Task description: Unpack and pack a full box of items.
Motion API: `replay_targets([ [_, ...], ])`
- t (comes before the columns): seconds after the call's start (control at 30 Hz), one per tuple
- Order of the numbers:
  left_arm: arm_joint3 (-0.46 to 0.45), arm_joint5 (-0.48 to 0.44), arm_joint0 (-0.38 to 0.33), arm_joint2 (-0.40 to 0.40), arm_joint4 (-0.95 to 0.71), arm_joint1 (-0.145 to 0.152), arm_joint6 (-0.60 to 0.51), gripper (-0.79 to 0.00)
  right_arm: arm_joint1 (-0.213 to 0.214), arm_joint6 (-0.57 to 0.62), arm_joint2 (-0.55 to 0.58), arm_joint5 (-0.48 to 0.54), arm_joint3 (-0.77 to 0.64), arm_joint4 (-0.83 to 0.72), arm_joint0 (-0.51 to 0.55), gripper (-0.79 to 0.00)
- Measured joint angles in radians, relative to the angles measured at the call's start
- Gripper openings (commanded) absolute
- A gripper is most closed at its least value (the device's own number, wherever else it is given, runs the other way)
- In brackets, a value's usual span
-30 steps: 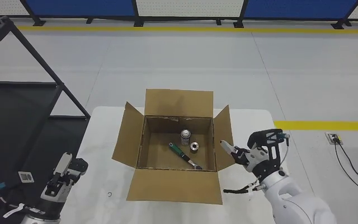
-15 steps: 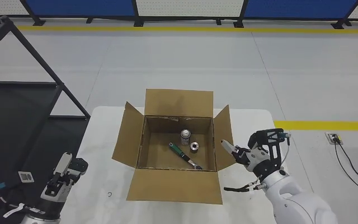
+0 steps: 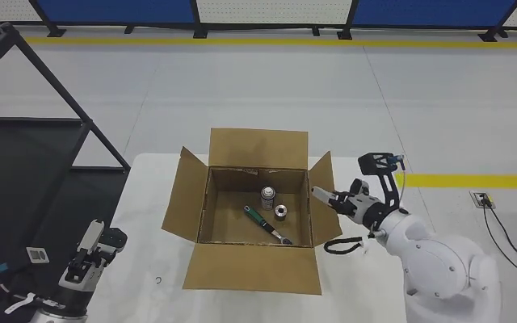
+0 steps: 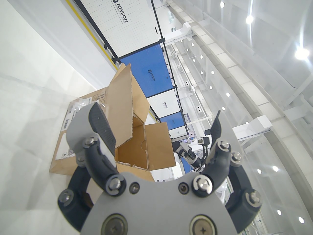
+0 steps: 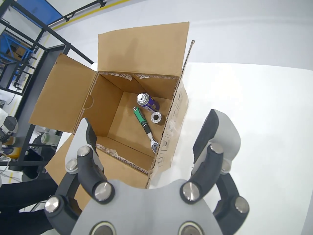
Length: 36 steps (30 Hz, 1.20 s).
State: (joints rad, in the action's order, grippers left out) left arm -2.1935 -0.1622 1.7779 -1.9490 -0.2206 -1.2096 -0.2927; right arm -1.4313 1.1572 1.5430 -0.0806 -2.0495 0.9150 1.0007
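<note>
- Your brown cardboard box (image 3: pixel 258 149) sits centred on the white table (image 3: pixel 149 234), four flaps splayed (spray can (image 3: pixel 267 195), green-handled ratchet (image 3: pixel 265 221) and metal socket (image 3: pixel 279 211) inside).
- You have the right gripper (image 5: pixel 149 128) spread wide at the box's 3 o'clock flap.
- The left gripper (image 4: pixel 157 113) is released, at 8 o'clock.

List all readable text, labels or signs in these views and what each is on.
White pegboard wall panel: brand wordmark, clear, left unquoted.
Blue wall panel: same mark, smaller.
Brown cardboard box, white labels: too small.
Box side, printed handling symbols: no words.
Purple spray can: blurred.
</note>
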Motion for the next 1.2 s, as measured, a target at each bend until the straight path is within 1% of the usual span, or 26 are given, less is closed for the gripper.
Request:
replay_targets([
  [0.07,0.000,0.000,0.000,0.000,0.000,0.000,0.000,0.000,0.004,0.002,0.018,0.035,0.020,-0.055,-0.008,0.000],
  [0.17,0.000,0.000,0.000,0.000,0.000,0.000,0.000,0.000,0.011,-0.040,0.057,0.143,0.038,-0.169,0.017,0.000],
  [0.2,0.000,0.000,0.000,0.000,0.000,0.000,0.000,0.000,0.014,-0.059,0.072,0.195,0.044,-0.215,0.036,0.000],
  [0.3,0.000,0.000,0.000,0.000,0.000,0.000,0.000,0.000,0.021,-0.061,0.096,0.295,0.058,-0.287,0.064,0.000],
  [0.7,0.000,0.000,0.000,0.000,0.000,0.000,-0.001,0.000,0.020,-0.061,0.096,0.283,0.059,-0.286,0.063,0.000],
  [0.77,0.000,0.005,-0.004,0.003,0.001,0.000,-0.009,0.000,0.020,-0.086,0.107,0.270,0.078,-0.317,0.072,0.000],
  [0.83,-0.001,0.016,-0.013,0.004,0.012,0.001,-0.008,0.000,0.025,-0.100,0.125,0.266,0.111,-0.396,0.072,0.000],
  [0.9,-0.003,0.031,-0.028,0.004,0.031,0.002,-0.009,0.000,0.031,-0.072,0.140,0.272,0.148,-0.461,0.057,0.000],
  [1.07,0.013,0.086,-0.088,0.003,0.076,0.011,-0.067,0.000,0.044,-0.045,0.145,0.250,0.222,-0.520,0.015,0.000],
  [1.17,0.027,0.111,-0.126,0.010,0.085,0.018,-0.128,0.000,0.051,-0.033,0.134,0.266,0.242,-0.550,0.001,0.000],
  [1.2,0.035,0.125,-0.143,0.014,0.082,0.021,-0.164,0.000,0.053,-0.031,0.128,0.276,0.245,-0.572,0.000,0.000],
])
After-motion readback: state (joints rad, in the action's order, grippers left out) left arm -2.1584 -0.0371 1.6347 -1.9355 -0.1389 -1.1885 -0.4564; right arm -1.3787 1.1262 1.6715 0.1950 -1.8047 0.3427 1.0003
